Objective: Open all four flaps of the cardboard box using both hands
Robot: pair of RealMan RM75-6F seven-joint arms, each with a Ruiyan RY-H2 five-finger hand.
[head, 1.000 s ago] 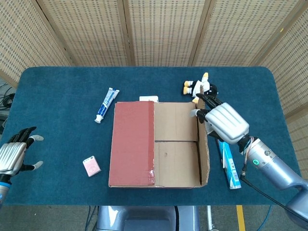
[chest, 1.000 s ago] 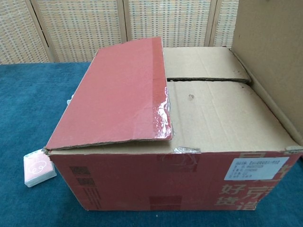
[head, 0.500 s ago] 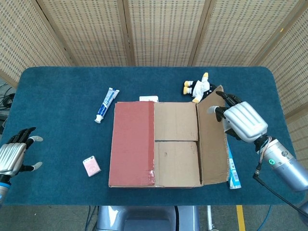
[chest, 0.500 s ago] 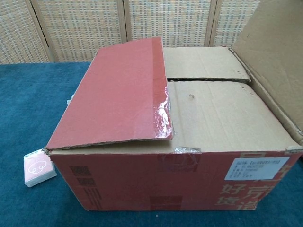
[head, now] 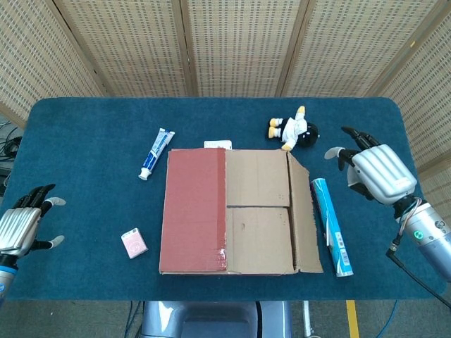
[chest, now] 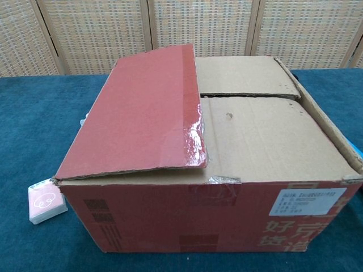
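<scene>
The cardboard box sits mid-table. Its red left flap lies closed over the top. Two brown inner flaps lie flat, meeting at a seam. The right flap is folded outward and hangs down the box's right side. My right hand hovers off to the right of the box, fingers spread, holding nothing. Near the table's left edge my left hand hovers with fingers apart, empty. Neither hand shows in the chest view.
A toothpaste tube lies left of the box's far corner. A pink card pack lies near its left side. A penguin plush sits behind the box. A blue-white carton lies right of the box.
My right hand let go of the right flap and moved away to the right. The flap dropped from upright to folded outward, out of the chest view. The left hand stayed put.
</scene>
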